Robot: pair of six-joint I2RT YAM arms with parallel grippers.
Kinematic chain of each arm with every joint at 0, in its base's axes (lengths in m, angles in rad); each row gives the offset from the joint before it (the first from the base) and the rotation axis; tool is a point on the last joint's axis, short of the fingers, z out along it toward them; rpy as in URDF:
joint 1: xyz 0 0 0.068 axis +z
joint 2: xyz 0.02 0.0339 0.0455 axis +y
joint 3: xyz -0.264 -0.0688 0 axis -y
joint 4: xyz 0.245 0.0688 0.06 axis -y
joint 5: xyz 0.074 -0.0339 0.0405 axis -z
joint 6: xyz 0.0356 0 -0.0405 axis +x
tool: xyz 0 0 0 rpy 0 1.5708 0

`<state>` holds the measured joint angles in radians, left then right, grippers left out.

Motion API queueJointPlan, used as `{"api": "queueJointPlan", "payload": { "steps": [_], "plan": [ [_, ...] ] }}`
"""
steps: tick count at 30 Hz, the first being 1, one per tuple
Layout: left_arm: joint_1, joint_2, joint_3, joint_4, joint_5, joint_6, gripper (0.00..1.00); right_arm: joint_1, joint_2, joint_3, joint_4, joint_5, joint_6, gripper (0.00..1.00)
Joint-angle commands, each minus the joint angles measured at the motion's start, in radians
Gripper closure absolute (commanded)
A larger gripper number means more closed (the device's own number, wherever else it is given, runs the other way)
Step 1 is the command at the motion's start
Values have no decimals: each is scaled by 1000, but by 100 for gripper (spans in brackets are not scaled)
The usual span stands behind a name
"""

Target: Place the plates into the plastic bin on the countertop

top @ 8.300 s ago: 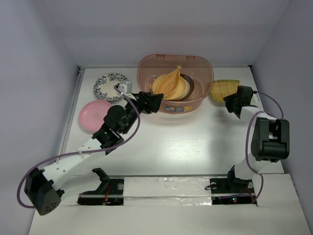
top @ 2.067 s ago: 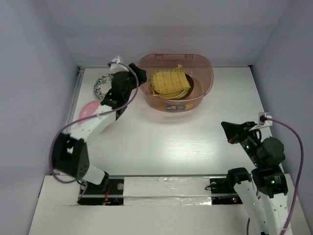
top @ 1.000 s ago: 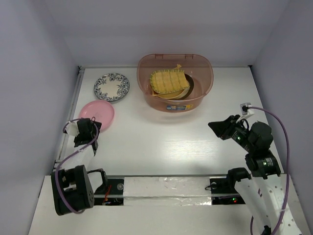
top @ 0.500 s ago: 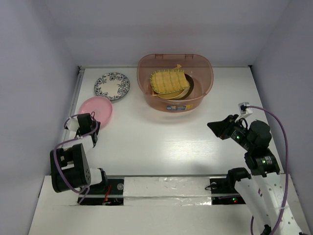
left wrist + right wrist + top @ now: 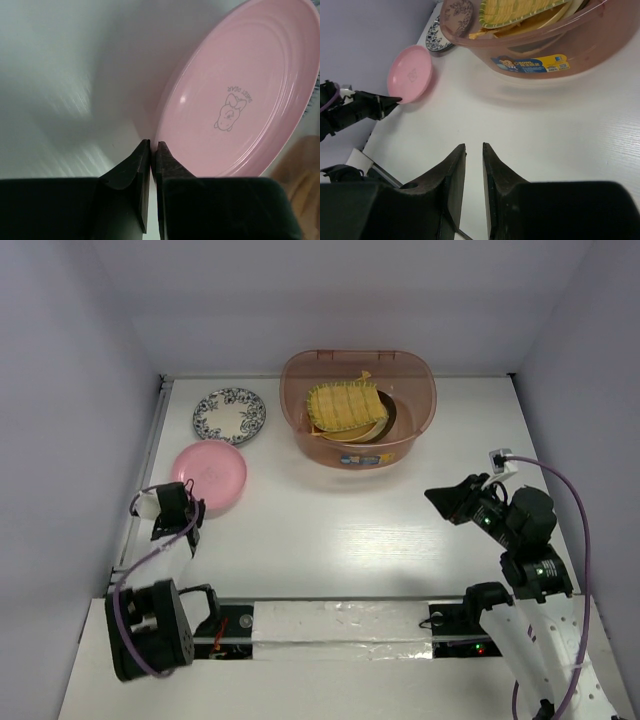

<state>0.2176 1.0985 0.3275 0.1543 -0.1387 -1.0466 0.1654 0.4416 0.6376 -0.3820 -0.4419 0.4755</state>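
Note:
A pink plate (image 5: pixel 211 474) (image 5: pixel 240 100) lies at the left of the white countertop (image 5: pixel 340 530), its near rim pinched by my left gripper (image 5: pixel 186 504) (image 5: pixel 151 144), which is shut on it. In the left wrist view the plate looks tilted, with shadow under it. Behind it lies a blue-and-white floral plate (image 5: pixel 229 416). The pink plastic bin (image 5: pixel 420 405) at the back holds several orange and cream plates with a yellow ribbed plate (image 5: pixel 343 405) on top. My right gripper (image 5: pixel 440 498) (image 5: pixel 474 145) hovers right of centre, its jaws slightly parted with nothing between them.
Pale lilac walls border the countertop on the left, back and right. The right wrist view shows the bin's labelled side (image 5: pixel 530 64), the pink plate (image 5: pixel 412 75) and the left gripper (image 5: pixel 395 100) at its rim.
My left gripper has closed on the pink plate's near rim, and the plate has shifted a little to the right. The right arm has risen and drawn back.

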Motion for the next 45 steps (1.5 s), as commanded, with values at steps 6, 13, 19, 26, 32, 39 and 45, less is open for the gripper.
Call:
{"api": "queueJointPlan", "payload": {
  "steps": [6,13,19,26,32,39,45],
  "plan": [
    [-108,-388,69,4,54,69,100,10,14,-13,80,-6,0,74],
    [-527,-130,461,43,-108,223,100,10,51,-36,129,-52,21,100],
    [-670,316,916,-33,-122,365,100,19,45,-38,112,-26,18,99],
    [-711,750,1422,-268,-136,447,100,19,19,-13,72,-4,6,94],
    [-721,893,1538,-325,-154,462,100,19,-27,2,9,-6,0,91],
    [-730,891,1498,-309,-144,468,97,19,-52,8,-9,3,0,90],
    [-730,827,1434,-271,-182,500,59,19,-58,7,-18,0,-3,90]
  ]
}}
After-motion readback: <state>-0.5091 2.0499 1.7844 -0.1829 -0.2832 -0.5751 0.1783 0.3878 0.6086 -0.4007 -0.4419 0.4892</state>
